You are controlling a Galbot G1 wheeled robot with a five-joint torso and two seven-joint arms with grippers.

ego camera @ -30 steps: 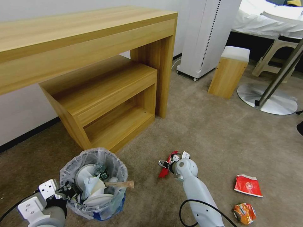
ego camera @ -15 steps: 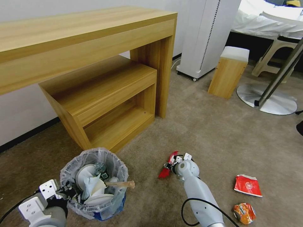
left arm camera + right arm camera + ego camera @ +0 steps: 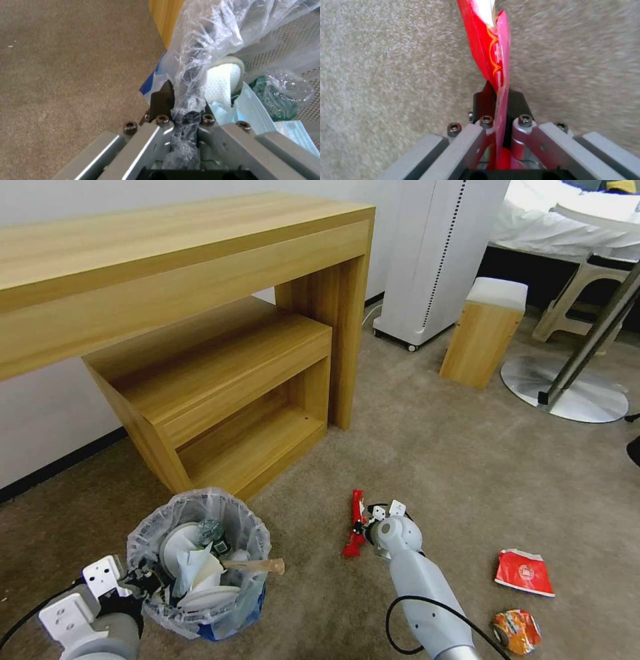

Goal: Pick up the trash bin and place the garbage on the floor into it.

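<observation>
Beige-brown carpet floor [image 3: 433, 460] runs across your whole work area, from the robot's base out to the furniture.

Nearest to you on the left, the left gripper [image 3: 182, 110] is clamped on the rim and crinkly plastic liner of the trash bin [image 3: 200, 563]. In the left wrist view, you see the bag bunched between the dark fingertips [image 3: 162, 98]. The bin's blue base shows below the liner. Inside it you find a white slipper [image 3: 224, 80], crumpled white paper [image 3: 193, 570], a light blue face mask [image 3: 260, 117] and a wooden stick [image 3: 257, 567] that juts over the rim toward the right arm.

To the right of the bin, the right gripper [image 3: 500, 100] is closed on a red snack packet [image 3: 490, 45]. In the head view, that packet [image 3: 355, 523] lies along the carpet at the gripper, well apart from the bin.

Farther right, two pieces of garbage lie on the carpet: a flat red packet [image 3: 525, 572] and, nearer the robot, a crumpled orange packet [image 3: 517, 630]. They lie near each other without touching.

Beyond the bin, you see a wooden desk [image 3: 200, 260] against the wall with a lower wooden shelf unit [image 3: 227, 380] under it. Farther back stand a white appliance [image 3: 440, 253], a small wooden stool [image 3: 483, 333] with a white top, and a round metal stand base [image 3: 567, 390].
</observation>
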